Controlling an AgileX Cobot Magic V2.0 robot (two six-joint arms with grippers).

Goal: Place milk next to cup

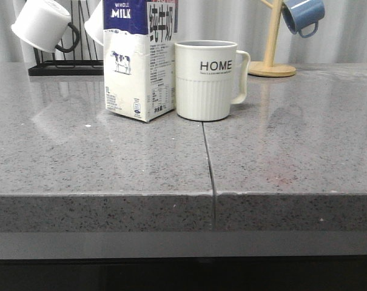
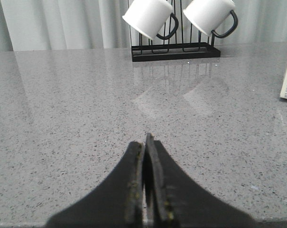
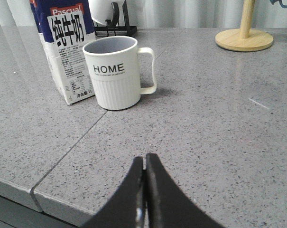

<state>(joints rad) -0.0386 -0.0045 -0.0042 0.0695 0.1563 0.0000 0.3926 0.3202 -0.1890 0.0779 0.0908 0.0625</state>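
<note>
Front view, milk upright just left of cup, left claw and right claw pressed together

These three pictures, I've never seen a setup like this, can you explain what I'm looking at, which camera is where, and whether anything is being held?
It is a two-armed robot at a grey stone counter. The front view looks forward over the counter. There the milk carton stands upright just left of the HOME cup, very close; whether they touch is unclear. Behind are white mugs on a black rack and a blue mug on a wooden stand.

The other two pictures come from cameras on the wrists. The dark wedge at the bottom of each is a gripper. The left gripper is shut and holds nothing. The right gripper is also shut and empty, pointing toward the cup and carton.
</note>
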